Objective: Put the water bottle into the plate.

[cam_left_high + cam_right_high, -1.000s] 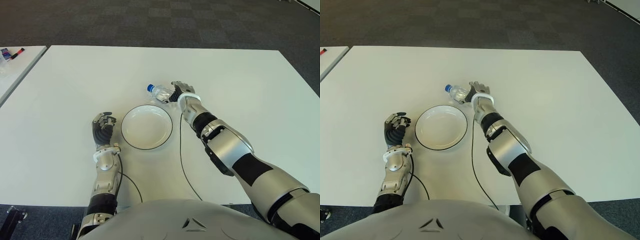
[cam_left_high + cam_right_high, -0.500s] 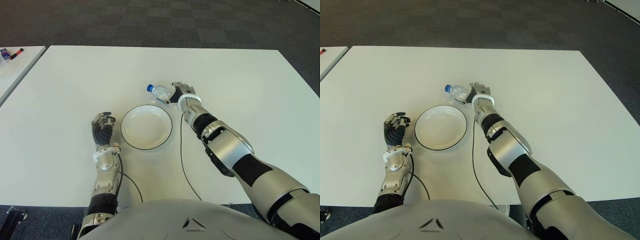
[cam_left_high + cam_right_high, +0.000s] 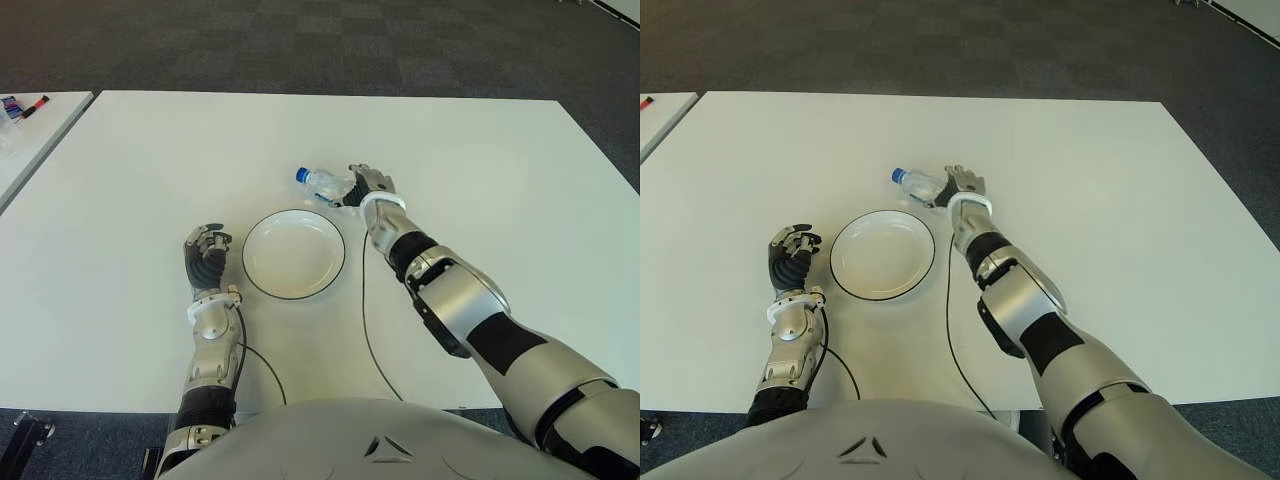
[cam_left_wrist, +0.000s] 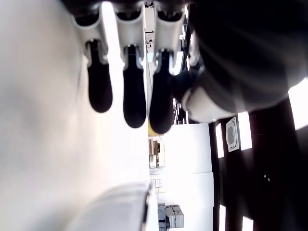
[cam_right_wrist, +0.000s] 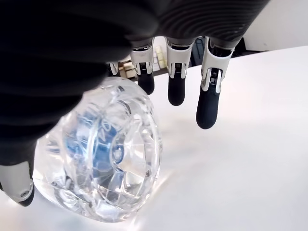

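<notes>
Broad white table [image 3: 150, 170], dark checked carpet [image 3: 300, 45] beyond, second white table [image 3: 30, 135] at left

My left hand [image 4: 144, 57] fills the near field of the left wrist view. Three of my fingers [image 4: 100, 82] extend side by side, each a pale segment ending in a dark rounded pad. They are loosely curled and enclose nothing. Beside them lies the white table [image 4: 43, 159]. A dark mass of my own palm [image 4: 240, 48] covers the opposite side. Between them appear bright ceiling panels [image 4: 298, 106] and pale room fittings, too small to identify.
</notes>
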You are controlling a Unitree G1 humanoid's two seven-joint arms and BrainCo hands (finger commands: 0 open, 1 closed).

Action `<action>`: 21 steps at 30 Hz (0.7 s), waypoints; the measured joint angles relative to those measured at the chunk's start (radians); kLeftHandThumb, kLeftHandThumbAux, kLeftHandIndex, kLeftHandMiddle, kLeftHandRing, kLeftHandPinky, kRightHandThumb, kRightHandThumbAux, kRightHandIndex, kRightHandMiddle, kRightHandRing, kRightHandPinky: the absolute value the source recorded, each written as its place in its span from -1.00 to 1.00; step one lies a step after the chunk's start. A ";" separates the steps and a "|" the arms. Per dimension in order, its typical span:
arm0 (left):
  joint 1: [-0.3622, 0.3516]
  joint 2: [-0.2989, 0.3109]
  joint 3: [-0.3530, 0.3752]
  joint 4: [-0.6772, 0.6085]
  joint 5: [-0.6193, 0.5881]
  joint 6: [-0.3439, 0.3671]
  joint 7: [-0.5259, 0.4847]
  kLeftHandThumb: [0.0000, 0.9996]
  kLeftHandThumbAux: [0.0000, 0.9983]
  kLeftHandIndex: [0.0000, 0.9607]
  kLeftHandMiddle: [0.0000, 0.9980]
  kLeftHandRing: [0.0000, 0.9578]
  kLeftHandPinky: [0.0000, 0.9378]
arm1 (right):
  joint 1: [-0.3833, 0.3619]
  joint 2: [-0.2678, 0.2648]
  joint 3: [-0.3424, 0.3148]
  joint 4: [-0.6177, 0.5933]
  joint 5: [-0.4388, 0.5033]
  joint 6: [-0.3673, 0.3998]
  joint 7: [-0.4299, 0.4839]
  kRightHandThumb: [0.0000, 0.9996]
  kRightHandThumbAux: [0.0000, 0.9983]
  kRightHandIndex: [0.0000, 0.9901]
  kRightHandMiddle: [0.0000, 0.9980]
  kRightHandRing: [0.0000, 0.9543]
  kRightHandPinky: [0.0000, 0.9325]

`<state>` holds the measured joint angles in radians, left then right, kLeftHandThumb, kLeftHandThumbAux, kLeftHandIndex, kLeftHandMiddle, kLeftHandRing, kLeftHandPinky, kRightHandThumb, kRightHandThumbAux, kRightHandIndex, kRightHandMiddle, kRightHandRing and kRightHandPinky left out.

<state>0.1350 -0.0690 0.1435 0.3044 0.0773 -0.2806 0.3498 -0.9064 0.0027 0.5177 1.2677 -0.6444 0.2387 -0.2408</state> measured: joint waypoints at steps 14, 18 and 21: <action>0.000 0.000 -0.002 0.001 0.002 -0.002 0.002 0.38 0.45 -0.11 0.12 0.10 0.04 | 0.004 -0.014 0.001 -0.010 0.002 -0.021 -0.020 -0.76 0.11 -0.93 -0.75 -0.64 -0.26; 0.000 0.000 -0.003 -0.001 0.002 0.002 0.003 0.39 0.45 -0.11 0.12 0.11 0.06 | 0.011 -0.020 -0.001 -0.013 0.003 -0.044 -0.045 -0.66 0.15 -0.85 -0.65 -0.48 -0.15; -0.001 0.000 -0.003 -0.001 0.002 0.005 0.004 0.39 0.45 -0.11 0.12 0.11 0.06 | 0.019 -0.024 -0.007 -0.017 0.005 -0.064 -0.067 -0.55 0.19 -0.69 -0.55 -0.38 -0.10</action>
<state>0.1339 -0.0694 0.1404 0.3029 0.0795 -0.2758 0.3535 -0.8874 -0.0216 0.5110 1.2511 -0.6390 0.1746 -0.3081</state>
